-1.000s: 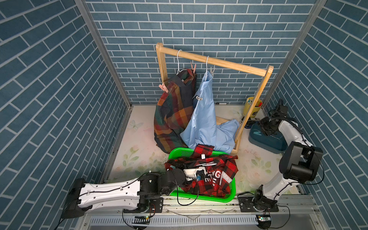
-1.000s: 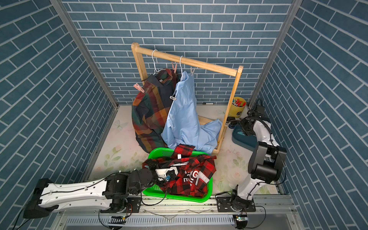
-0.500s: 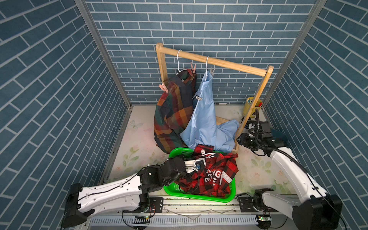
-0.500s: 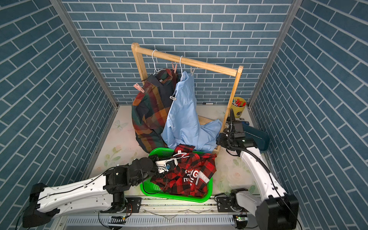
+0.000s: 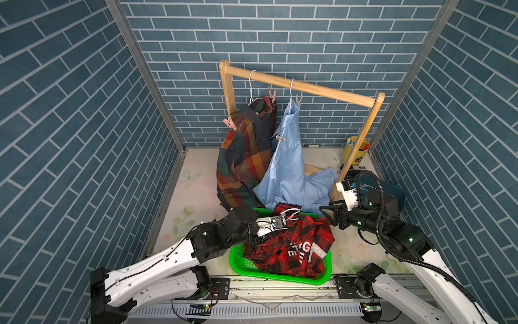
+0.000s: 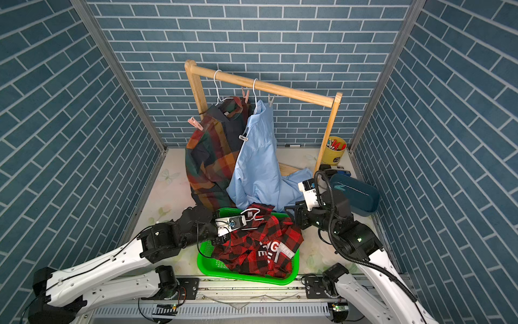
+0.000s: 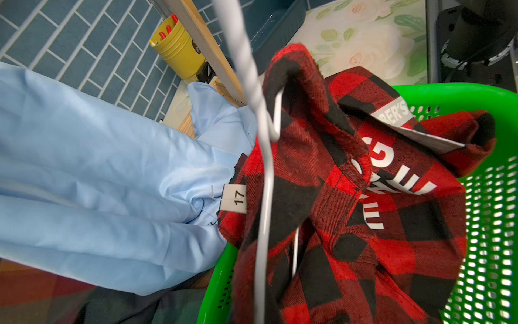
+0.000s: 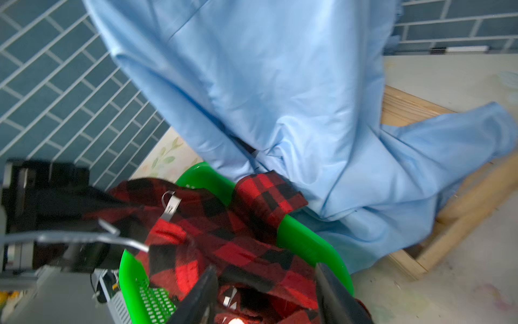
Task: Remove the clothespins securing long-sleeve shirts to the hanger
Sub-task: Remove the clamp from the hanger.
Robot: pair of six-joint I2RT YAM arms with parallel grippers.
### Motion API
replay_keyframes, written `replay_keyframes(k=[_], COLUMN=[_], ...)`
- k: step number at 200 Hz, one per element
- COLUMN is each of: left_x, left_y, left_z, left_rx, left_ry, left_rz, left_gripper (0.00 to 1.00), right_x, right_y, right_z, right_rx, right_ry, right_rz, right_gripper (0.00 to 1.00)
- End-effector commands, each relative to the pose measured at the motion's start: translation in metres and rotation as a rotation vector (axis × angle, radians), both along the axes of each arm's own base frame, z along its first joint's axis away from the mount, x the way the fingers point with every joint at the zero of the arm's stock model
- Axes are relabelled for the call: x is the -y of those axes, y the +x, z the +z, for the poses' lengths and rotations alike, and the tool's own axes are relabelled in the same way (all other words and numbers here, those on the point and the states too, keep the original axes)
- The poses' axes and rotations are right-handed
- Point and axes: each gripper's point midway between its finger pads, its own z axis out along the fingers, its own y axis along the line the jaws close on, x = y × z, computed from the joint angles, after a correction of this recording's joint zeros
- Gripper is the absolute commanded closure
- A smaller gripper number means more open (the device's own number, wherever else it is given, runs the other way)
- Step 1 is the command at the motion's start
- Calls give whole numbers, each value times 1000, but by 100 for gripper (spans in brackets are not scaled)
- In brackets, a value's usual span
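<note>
Left fingers (image 5: 282, 219) clenching wire hanger (image 5: 290, 211) of red-check shirt (image 5: 294, 246); right fingers (image 5: 330, 214) gaping, empty. 4 clothespins (image 5: 230, 123) showing: light, springy; likely needing squeezing at tail ends.

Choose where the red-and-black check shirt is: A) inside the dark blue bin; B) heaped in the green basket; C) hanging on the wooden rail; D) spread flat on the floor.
B: the red-and-black check shirt is heaped in the green basket; only the plaid shirt and the light blue shirt hang on the wooden rail.
</note>
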Motion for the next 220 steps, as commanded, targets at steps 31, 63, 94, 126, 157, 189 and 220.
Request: replay_keyframes(k=[31, 63, 94, 126, 157, 189, 220], left_x=[-1, 2, 1, 1, 3, 5, 8], left_y=[-4, -4, -4, -3, -2, -1, 1], left_z=[-1, 1, 2, 3, 7, 7, 8], left_rx=[-116, -122, -120, -118, -117, -124, -126], left_ry=[13, 15, 14, 15, -1, 2, -5], left_rz=[-73, -85, -87, -85, -89, -89, -86], left_gripper=[100, 100, 100, 100, 100, 100, 100], right_x=[-41, -61, -70, -74, -80, -87, -89], right_y=[-16, -11, -9, -15, -18, -18, -19], right_z=[-4, -10, -18, -26, -34, -29, -29], right_rx=[137, 165, 150, 118, 89, 92, 77], right_ry=[-124, -175, -197, -208, -208, -181, -177], right_rz=[253, 307, 341, 369, 387, 398, 412], right_gripper=[43, 44, 47, 49, 56, 64, 79])
